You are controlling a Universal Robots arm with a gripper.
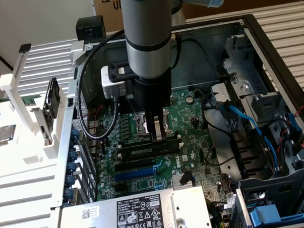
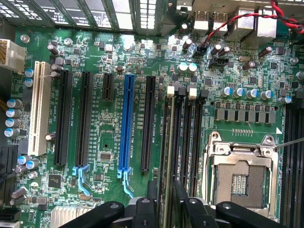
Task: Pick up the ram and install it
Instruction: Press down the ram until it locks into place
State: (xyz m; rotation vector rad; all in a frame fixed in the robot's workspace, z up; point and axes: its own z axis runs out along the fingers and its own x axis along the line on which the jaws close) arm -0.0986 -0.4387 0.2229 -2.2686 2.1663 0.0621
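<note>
Arm: my arm (image 1: 147, 38) stands nearly upright and reaches straight down into the open computer case (image 1: 270, 48), with the wrist above the processor socket (image 1: 168, 127)
Gripper: my gripper (image 1: 157, 136) points down at the motherboard, its tips at the memory slots just beside the socket
Fingers: my two black fingers (image 2: 152, 204) stand apart, one on each side of the ram, and I see a small gap on both sides, so I am not squeezing it
Ram: the ram (image 2: 166, 152) stands on its edge in a memory slot, the one farthest from the socket in the group of four, between the socket and the blue slot (image 2: 127, 123); how deep it sits I cannot tell
Exterior view adds: the lower part of the arm, a black cable (image 1: 79, 104) looping from the wrist, and the power supply (image 1: 141, 213) with its label, beyond the blue slot as seen from the socket
Wrist view adds: the thin top edge of the ram running between my fingers, the white latch (image 2: 170, 91) at the end of its slot, and the bare contacts inside the socket
</note>
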